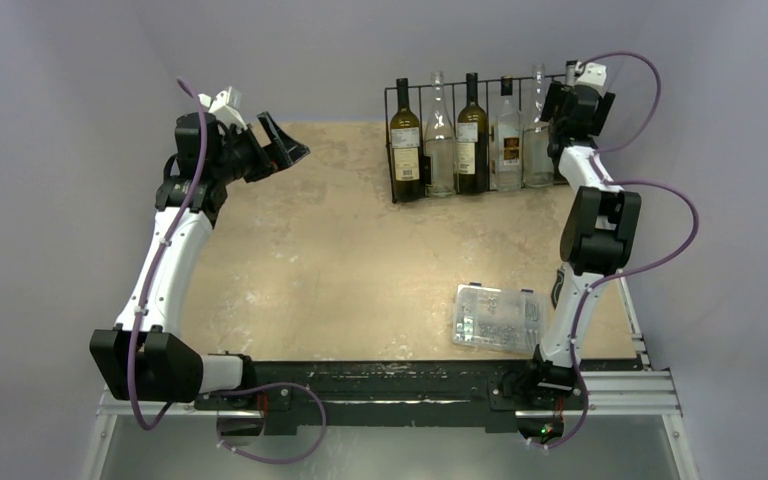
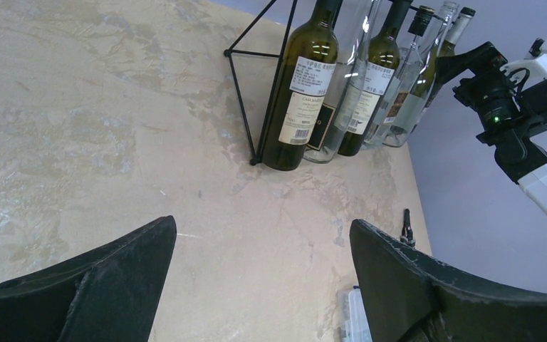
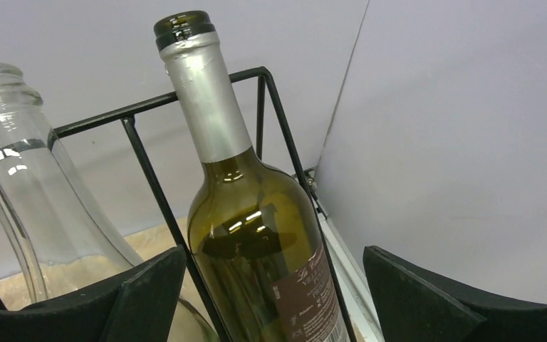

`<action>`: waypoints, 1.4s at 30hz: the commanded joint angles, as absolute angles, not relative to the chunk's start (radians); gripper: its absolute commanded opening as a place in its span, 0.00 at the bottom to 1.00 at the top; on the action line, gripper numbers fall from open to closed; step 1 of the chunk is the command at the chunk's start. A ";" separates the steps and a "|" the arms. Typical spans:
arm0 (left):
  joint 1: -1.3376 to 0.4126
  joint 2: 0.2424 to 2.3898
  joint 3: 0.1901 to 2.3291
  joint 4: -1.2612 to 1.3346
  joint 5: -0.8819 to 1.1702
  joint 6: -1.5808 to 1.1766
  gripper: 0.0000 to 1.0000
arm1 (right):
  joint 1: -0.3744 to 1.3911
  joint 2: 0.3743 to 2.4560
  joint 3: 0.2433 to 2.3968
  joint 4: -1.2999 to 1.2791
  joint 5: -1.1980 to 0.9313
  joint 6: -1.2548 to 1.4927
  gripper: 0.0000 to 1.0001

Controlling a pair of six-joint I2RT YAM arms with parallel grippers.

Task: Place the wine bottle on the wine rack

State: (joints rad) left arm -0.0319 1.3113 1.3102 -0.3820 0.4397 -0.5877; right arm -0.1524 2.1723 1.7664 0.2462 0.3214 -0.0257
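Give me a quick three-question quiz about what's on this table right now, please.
1. True or false: the left hand holds a bottle.
2. Where is the clear plastic box? A: beside the right arm's base. B: on the floor. C: in the left hand.
3. Fill in: the foil-necked green bottle stands between the open fingers of the ____ hand.
Key: 1 false; 2 A; 3 right hand.

Left tool and right tool both spread wide.
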 commanded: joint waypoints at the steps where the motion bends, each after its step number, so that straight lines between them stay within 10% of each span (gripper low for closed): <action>1: -0.024 1.302 1.310 -0.344 0.450 -0.591 0.92 | -0.139 2.141 1.776 0.246 0.298 -0.013 0.99; 28: -0.016 1.237 1.292 -0.296 0.506 -0.637 0.92 | -0.019 1.453 0.923 0.465 0.128 0.287 0.99; 42: -0.243 1.178 1.305 -0.352 0.399 -0.516 0.97 | 0.223 0.974 0.828 -0.017 -0.054 0.489 0.99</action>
State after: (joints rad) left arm -0.1497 1.2331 1.2808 -0.3397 0.4522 -0.6044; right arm 0.2283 1.0756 0.7776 0.1997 0.0032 0.3492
